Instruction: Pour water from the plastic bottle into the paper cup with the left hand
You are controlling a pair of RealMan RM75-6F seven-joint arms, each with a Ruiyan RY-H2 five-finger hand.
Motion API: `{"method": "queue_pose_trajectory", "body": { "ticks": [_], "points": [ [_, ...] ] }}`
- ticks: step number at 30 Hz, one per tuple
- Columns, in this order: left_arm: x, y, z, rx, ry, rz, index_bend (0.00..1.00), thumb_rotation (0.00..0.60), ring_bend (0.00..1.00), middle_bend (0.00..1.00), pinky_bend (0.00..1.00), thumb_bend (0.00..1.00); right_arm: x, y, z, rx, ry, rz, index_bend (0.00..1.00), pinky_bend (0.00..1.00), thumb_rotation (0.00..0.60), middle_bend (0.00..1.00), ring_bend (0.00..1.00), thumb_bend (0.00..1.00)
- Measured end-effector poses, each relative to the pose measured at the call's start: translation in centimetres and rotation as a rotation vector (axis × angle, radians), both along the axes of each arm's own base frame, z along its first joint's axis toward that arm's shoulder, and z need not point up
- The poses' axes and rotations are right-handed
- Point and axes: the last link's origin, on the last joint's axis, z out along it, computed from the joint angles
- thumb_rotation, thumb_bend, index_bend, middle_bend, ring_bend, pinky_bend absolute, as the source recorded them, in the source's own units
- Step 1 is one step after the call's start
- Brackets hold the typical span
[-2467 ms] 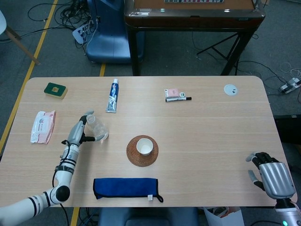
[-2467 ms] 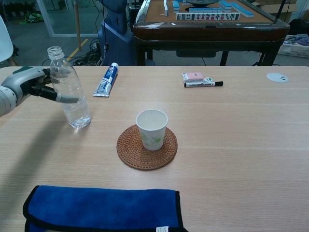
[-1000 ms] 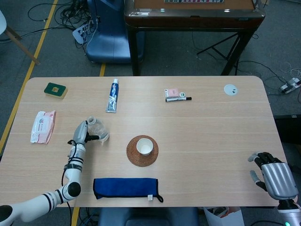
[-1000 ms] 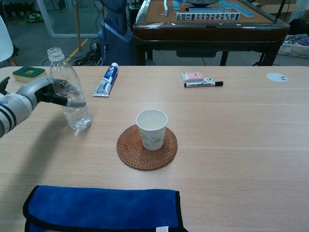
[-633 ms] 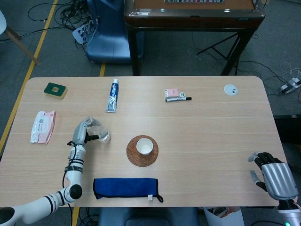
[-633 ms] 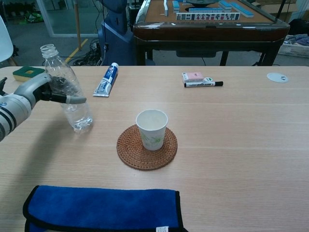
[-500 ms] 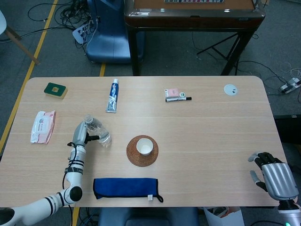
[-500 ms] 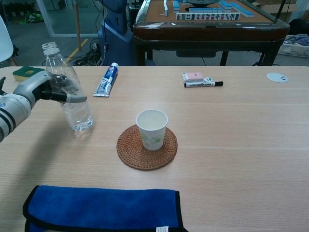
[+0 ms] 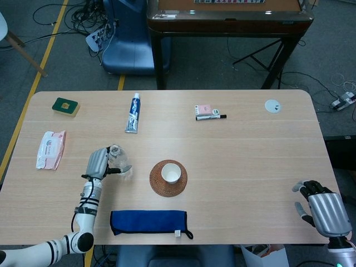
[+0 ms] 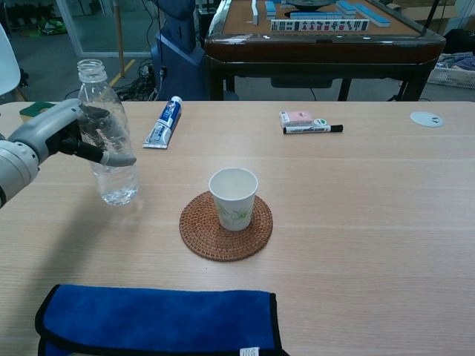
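Note:
My left hand (image 10: 63, 135) (image 9: 98, 162) grips a clear, uncapped plastic bottle (image 10: 106, 141) (image 9: 118, 163) around its middle. The bottle stands upright, its base just above or at the table, left of the cup. A white paper cup (image 10: 234, 198) (image 9: 171, 173) sits empty on a round woven coaster (image 10: 225, 225) (image 9: 168, 178) at the table's middle. My right hand (image 9: 323, 209) hangs off the table's near right corner with fingers loosely curled and holds nothing; the chest view does not show it.
A folded blue cloth (image 10: 159, 320) (image 9: 148, 221) lies near the front edge. A toothpaste tube (image 10: 163, 122), a pink eraser and black marker (image 10: 312, 128), a white disc (image 10: 426, 118), a green sponge (image 9: 65, 106) and a wipes pack (image 9: 50, 149) lie further back and left.
My left hand closed on the bottle, tipped it briefly, then brought it upright and carried it slightly toward the cup. The right hand stayed put.

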Motion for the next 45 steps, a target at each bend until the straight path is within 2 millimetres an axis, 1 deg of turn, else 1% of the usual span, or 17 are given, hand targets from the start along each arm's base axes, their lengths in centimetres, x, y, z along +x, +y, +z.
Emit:
{"method": "queue_pose_trajectory", "body": {
  "ticks": [10, 13, 21, 28, 35, 39, 45],
  "points": [
    [1.7, -1.7, 0.3, 0.04, 0.35, -0.121, 0.71, 0.6, 0.49, 0.66, 0.51, 0.06, -0.1, 0.0, 0.0, 0.002, -0.002, -0.003, 0.43, 0.57, 0.6, 0.35, 0.31, 0.35],
    [2.3, -2.2, 0.3, 0.061, 0.43, -0.158, 0.71, 0.6, 0.49, 0.67, 0.51, 0.06, 0.0, 0.0, 0.0, 0.001, -0.003, -0.003, 0.43, 0.57, 0.6, 0.35, 0.31, 0.35],
    [3.8, -2.7, -0.4, 0.072, 0.58, -0.217, 0.72, 0.6, 0.49, 0.67, 0.52, 0.06, -0.1, 0.0, 0.2, -0.005, -0.009, -0.003, 0.43, 0.57, 0.6, 0.35, 0.31, 0.35],
    [5.4, -2.8, -1.4, 0.064, 0.728, -0.239, 0.71, 0.6, 0.49, 0.67, 0.52, 0.06, -0.1, 0.0, 0.3, -0.007, -0.014, -0.003, 0.43, 0.57, 0.6, 0.35, 0.31, 0.35],
    [6.7, -2.6, -2.4, 0.031, 0.808, -0.225, 0.72, 0.6, 0.5, 0.68, 0.52, 0.06, -0.1, 0.0, 0.5, -0.008, -0.02, -0.005, 0.43, 0.57, 0.6, 0.35, 0.31, 0.35],
    [7.0, -2.5, -2.8, 0.033, 0.865, -0.234, 0.72, 0.6, 0.5, 0.69, 0.52, 0.06, 0.0, 0.0, 0.6, -0.008, -0.022, -0.004, 0.43, 0.57, 0.6, 0.35, 0.31, 0.35],
    [6.7, -2.2, -3.2, 0.05, 0.96, -0.233, 0.72, 0.6, 0.5, 0.69, 0.52, 0.06, -0.1, 0.0, 0.7, -0.008, -0.027, -0.005, 0.43, 0.57, 0.6, 0.35, 0.31, 0.35]
  ]
}}
